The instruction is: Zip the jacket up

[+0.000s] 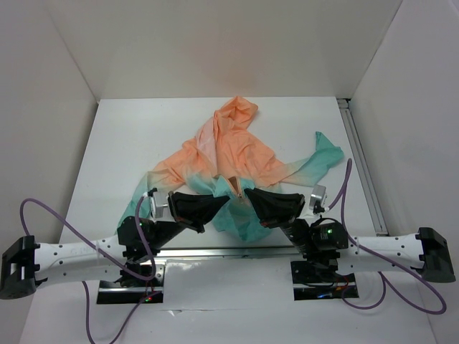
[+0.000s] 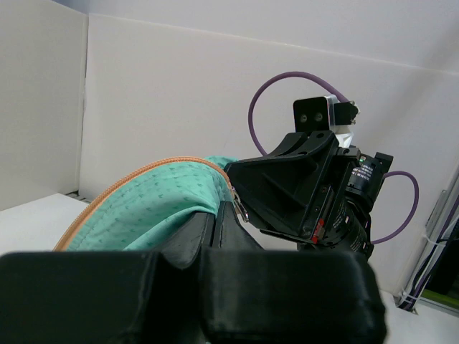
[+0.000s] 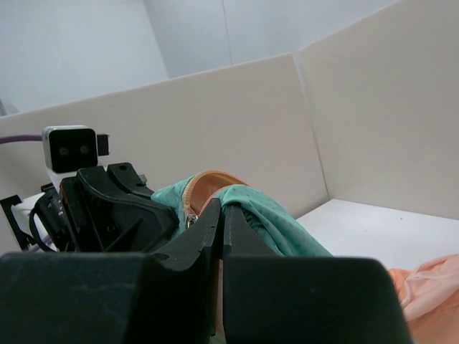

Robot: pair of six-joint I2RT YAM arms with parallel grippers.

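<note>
Jacket (image 1: 240, 147) pinched by left gripper (image 1: 216, 203), right gripper (image 1: 248, 196), lens (image 2: 369, 176) lettering illegible

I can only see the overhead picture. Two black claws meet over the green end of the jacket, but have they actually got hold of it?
Observer: Yes for the left one. Its wrist camera shows the left gripper shut on the green fabric of the jacket.
Visitor: And the other claw?
Observer: The right wrist camera shows the right gripper shut too, with green fabric draped over its tip.
Visitor: Can you see the zipper anywhere?
Observer: Yes. In the left wrist camera the orange zipper tape arches along the green edge, and a small metal pull sits just beside the left gripper's tip.
</note>
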